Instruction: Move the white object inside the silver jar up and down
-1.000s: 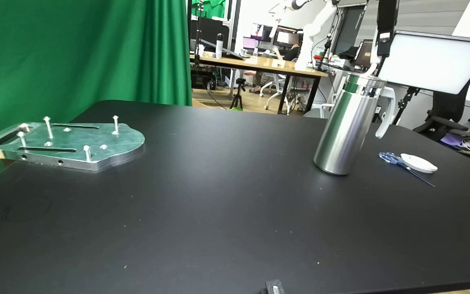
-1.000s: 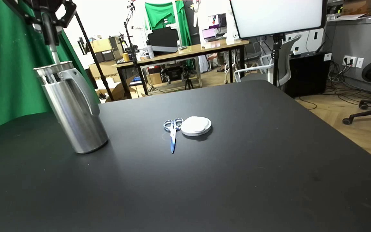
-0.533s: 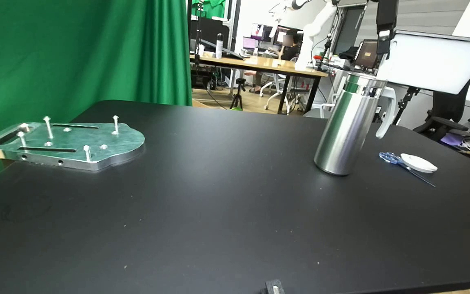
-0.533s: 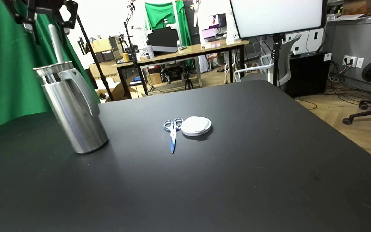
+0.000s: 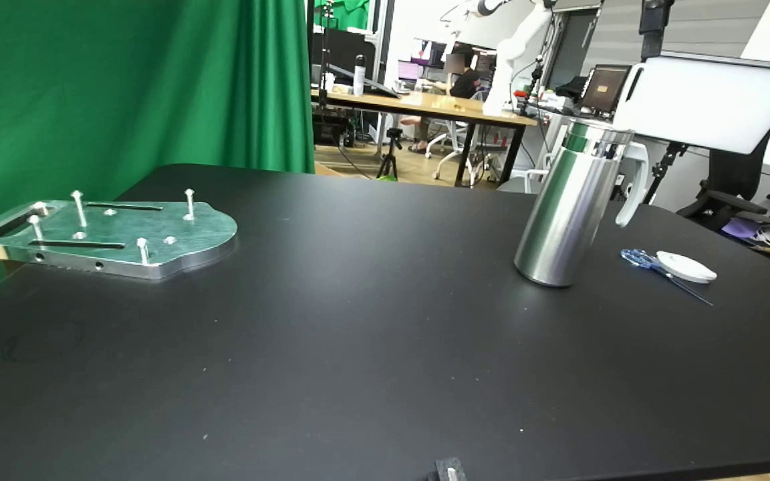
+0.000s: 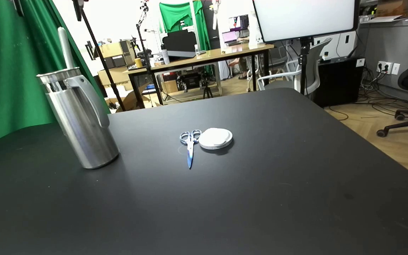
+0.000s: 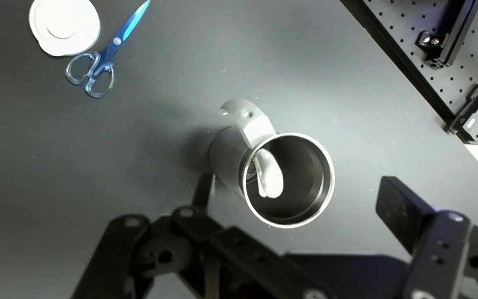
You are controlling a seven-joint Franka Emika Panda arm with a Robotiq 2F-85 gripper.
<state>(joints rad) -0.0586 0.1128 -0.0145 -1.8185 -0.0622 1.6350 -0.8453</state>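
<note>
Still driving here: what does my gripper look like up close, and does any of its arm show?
The gripper is black, built of jointed links with rounded ends and small pale screw heads. Its finger pads are dark, flat and blocky. I make out no cable or lettering on it. Its arm is out of view.
</note>
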